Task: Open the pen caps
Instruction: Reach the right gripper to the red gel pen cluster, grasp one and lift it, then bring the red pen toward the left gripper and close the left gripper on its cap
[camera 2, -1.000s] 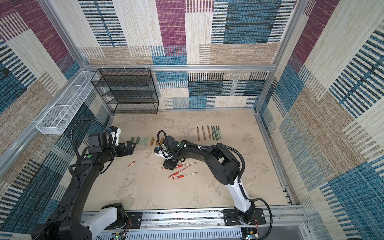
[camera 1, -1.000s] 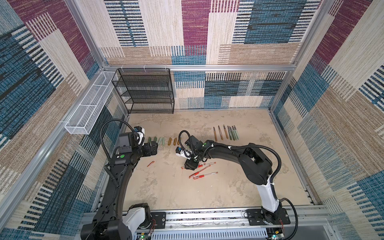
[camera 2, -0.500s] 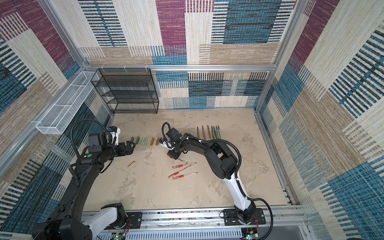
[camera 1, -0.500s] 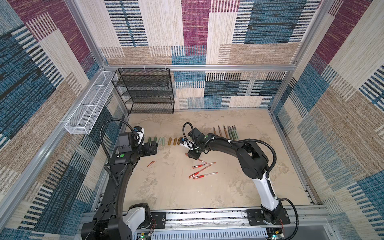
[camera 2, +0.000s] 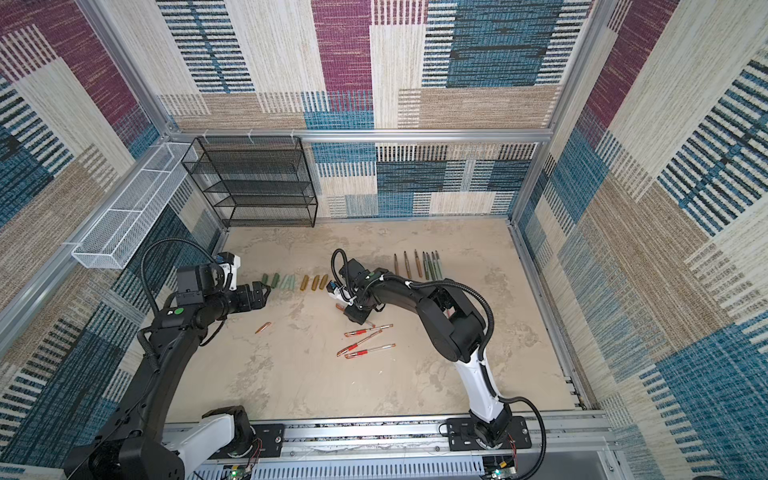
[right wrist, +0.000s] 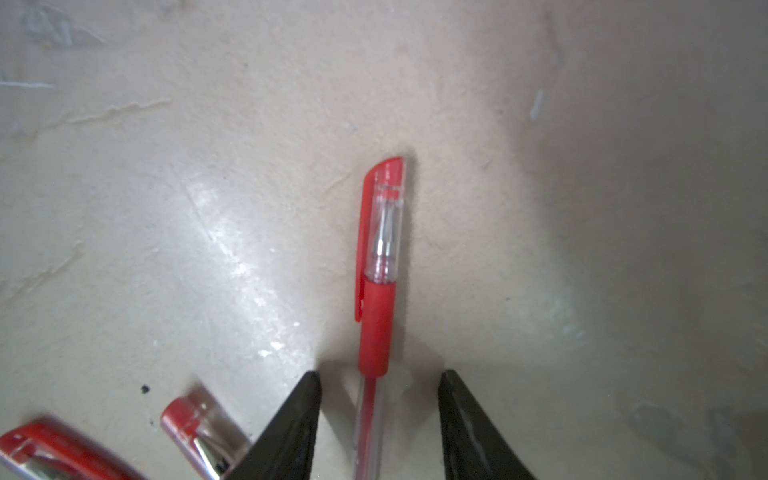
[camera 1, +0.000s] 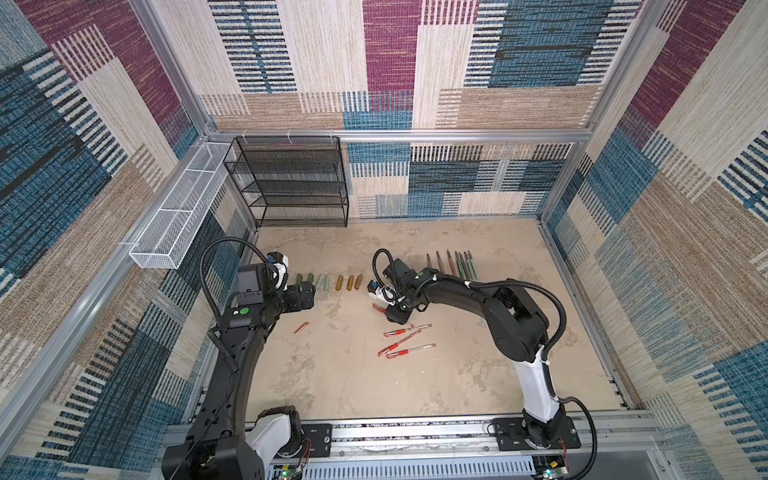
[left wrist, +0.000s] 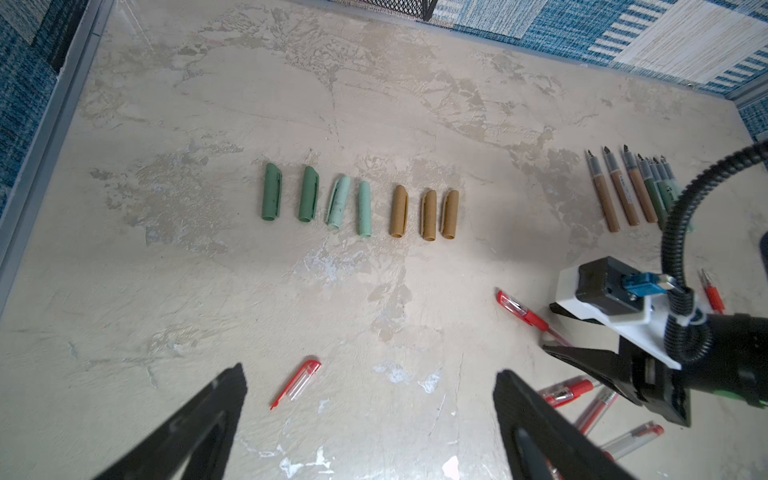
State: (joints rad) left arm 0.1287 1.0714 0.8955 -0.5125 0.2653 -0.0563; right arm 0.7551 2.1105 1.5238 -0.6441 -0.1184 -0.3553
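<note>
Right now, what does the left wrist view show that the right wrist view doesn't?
Only the left wrist view: the row of green caps and gold caps, the uncapped pens, a loose red cap, the open left gripper, and the right gripper seen from outside.
Only the right wrist view: the close-up, with the right gripper's jaws apart on either side of the clear barrel, not touching it.
Both: the capped red pen that the right gripper straddles, plus other red pens nearby.
</note>
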